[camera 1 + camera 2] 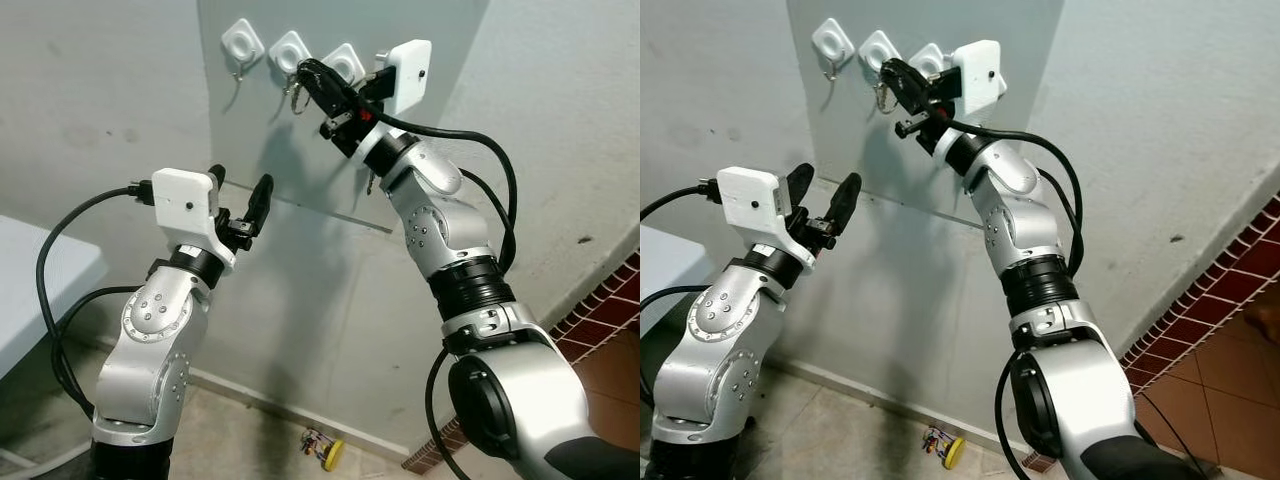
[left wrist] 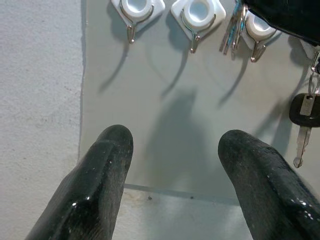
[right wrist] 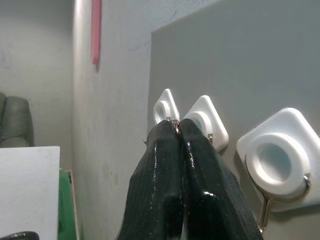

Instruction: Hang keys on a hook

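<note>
Left eye view has the grey panel stuck on the wall, with a row of white hooks along its top edge. Going left to right: far left there's a corner of a white bench against the wall, then the left tool held up just below the panel's lower edge, fingers spread wide with nothing between them. Above it, the first hook at the panel's top left corner is bare. The second hook is next along the top edge, and that's where the right tool is, fingers pinched together on the key bunch, which dangles right at that hook; can't tell if the ring is actually over the hook's wire. The third hook is partly behind the right arm.

Left wrist view shows another key, a black-headed car key, hanging from a hook near the panel's right edge, plus the held bunch dangling between the middle hooks.

Right wrist view is just the two black fingers pressed shut with a bit of metal ring at the tips.

Down on the floor by the skirting there's a small yellow thing with some wires.
</note>
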Robot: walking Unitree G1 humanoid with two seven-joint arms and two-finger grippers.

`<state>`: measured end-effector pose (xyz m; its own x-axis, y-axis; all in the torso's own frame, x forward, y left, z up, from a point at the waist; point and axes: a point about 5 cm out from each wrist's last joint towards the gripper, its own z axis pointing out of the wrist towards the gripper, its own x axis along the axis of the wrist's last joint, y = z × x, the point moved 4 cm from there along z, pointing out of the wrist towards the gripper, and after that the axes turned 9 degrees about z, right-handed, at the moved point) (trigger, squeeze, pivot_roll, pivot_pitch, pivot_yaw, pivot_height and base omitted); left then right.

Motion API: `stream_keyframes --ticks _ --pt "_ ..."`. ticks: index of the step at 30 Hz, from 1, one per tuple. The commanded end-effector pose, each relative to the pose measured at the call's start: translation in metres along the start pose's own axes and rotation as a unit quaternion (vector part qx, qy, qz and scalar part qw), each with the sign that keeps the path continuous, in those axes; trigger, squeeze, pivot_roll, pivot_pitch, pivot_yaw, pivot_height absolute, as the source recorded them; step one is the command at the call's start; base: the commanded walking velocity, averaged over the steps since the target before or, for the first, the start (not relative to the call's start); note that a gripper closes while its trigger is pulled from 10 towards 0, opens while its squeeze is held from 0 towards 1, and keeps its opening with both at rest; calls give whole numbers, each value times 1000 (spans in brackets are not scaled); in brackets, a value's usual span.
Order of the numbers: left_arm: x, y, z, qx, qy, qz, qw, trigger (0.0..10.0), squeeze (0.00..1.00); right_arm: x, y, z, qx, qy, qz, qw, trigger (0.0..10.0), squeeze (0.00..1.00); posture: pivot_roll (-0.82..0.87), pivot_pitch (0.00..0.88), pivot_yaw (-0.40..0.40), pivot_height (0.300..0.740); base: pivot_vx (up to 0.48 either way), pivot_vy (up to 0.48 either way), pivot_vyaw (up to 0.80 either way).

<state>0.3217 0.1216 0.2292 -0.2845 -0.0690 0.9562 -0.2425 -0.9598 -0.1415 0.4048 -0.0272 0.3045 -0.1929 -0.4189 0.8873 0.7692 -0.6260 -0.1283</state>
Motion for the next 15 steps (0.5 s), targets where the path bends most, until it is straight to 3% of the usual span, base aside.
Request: stream_keyframes --ticks 1,8,15 --pt "3 3 0 -7 3 -2 1000 10000 0 21 17 -9 -25 31 -12 999 10000 0 -1 0 -106 740 0 0 0" --pt "3 4 1 -8 2 -3 1000 10000 0 21 6 -9 20 34 6 999 10000 0 1 0 -108 740 0 0 0" --pt "2 3 -1 -5 0 -3 1000 10000 0 31 -8 -12 74 72 44 994 10000 0 6 0 -111 740 0 0 0"
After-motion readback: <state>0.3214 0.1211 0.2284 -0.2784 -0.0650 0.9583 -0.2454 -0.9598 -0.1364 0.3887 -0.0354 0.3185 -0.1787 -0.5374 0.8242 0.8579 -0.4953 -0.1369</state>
